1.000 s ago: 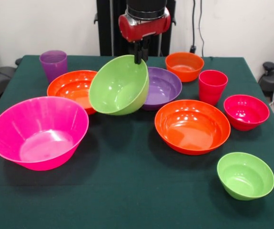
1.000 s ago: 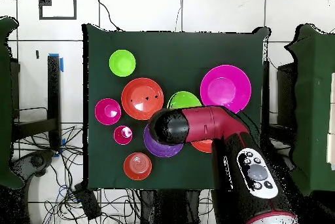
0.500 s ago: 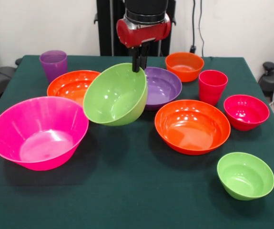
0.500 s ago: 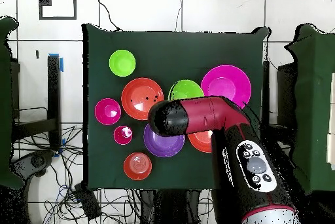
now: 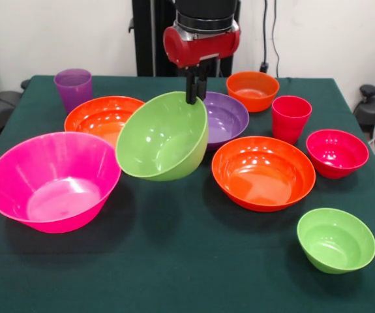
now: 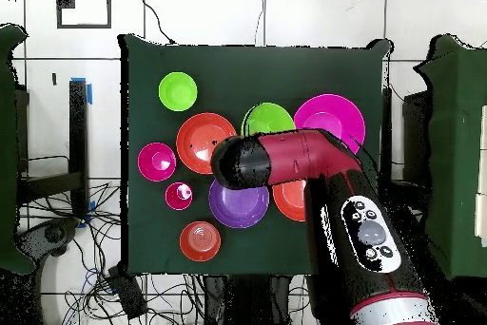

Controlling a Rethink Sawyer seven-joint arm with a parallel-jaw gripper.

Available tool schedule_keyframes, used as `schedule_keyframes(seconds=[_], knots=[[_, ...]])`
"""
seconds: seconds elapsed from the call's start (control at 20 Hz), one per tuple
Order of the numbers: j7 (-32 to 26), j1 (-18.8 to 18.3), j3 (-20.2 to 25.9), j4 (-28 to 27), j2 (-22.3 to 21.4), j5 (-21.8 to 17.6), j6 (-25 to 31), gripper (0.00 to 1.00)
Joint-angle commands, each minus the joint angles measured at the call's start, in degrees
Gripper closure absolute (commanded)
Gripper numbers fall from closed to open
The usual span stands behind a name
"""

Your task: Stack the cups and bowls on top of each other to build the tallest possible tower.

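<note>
My gripper [image 5: 195,96] is shut on the far rim of a large lime green bowl [image 5: 161,138] and holds it tilted above the table, between the hot pink bowl [image 5: 53,179] and a large orange bowl [image 5: 262,171]. In the overhead view the green bowl [image 6: 266,117] peeks out beyond the arm's head [image 6: 249,161], which hides the gripper. A second orange bowl [image 5: 99,116], a purple bowl [image 5: 226,117], a small orange bowl [image 5: 252,88], a red-pink bowl [image 5: 336,151] and a small lime green bowl [image 5: 336,238] stand apart. The purple cup [image 5: 73,86] and the red-pink cup [image 5: 290,117] stand upright. No nested pile shows.
The dark green table [image 5: 174,267] has bare cloth along its front edge. The black pedestal [image 5: 154,39] stands behind the table's far edge. In the overhead view the arm [image 6: 366,245] covers part of the table's right side near the base.
My gripper has carried the lime green bowl away from the robot's base, toward the table's middle. The other bowls and cups have not moved.
</note>
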Motion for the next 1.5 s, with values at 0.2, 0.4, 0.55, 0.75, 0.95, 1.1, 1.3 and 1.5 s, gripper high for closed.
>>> schedule_keyframes(seconds=[0.2, 0.4, 0.55, 0.75, 0.95, 1.1, 1.3, 1.5], knots=[[-2.2, 0.7, 3.6, -0.9, 1.1, -4.0, -2.5, 1.00], [1.2, 0.1, 1.9, 3.0, 0.6, -2.6, -2.6, 1.00], [0.8, -0.1, 1.5, 2.7, 1.9, -3.9, -3.8, 1.00], [0.6, -0.7, 1.0, 3.5, 2.8, -5.2, -6.0, 1.00], [0.8, -0.2, 0.5, 3.2, 3.4, -5.7, -6.7, 1.00], [0.6, -0.1, 0.6, 2.5, 3.6, -5.9, -6.5, 1.00], [0.9, -0.5, 1.2, 2.5, 3.6, -5.9, -7.4, 1.00], [1.4, -1.2, 1.7, 2.9, 3.7, -5.5, -8.5, 0.00]])
